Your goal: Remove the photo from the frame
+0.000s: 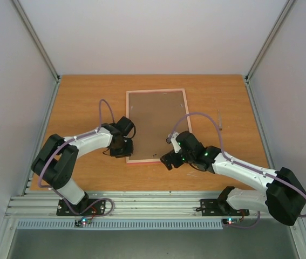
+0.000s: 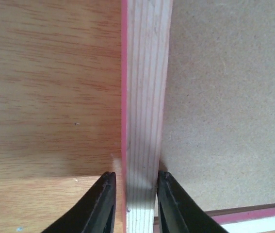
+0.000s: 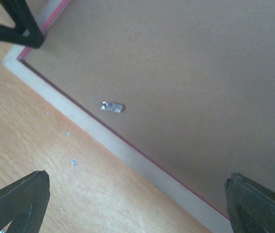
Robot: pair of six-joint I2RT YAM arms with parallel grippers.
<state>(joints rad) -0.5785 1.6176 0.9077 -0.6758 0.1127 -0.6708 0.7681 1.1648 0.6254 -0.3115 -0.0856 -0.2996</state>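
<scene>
From above, the frame point(image 1: 158, 121) lies flat on the desk point(image 1: 82, 102), brown back up, with the left hand point(image 1: 121, 148) at its near left corner and the right hand point(image 1: 169, 150) at its near edge. The left wrist view shows the left hand's fingers point(image 2: 101, 204) on either side of the frame's pale wood side, very close; I cannot tell if they squeeze it. The right wrist view shows the right hand spread wide above the near edge, by a small metal clip point(image 3: 111, 107)
</scene>
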